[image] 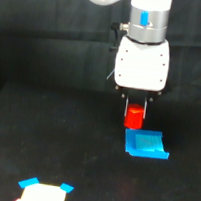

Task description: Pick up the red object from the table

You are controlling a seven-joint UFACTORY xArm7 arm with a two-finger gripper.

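A stubby red block (134, 117) sits pinched between the narrow fingers of a glossy white gripper (135, 111), just above a flat blue piece (145, 144) on the matte black table (59, 134).

You've got a flat blue piece (145, 144) lying right of center in the exterior view, its near edge looking slightly curled up. Near the bottom edge, left of center, there's a pale whitish block (44, 195) with blue corners (28, 183) poking out either side, cut off by the frame. Black backdrop (45, 32) behind everything.
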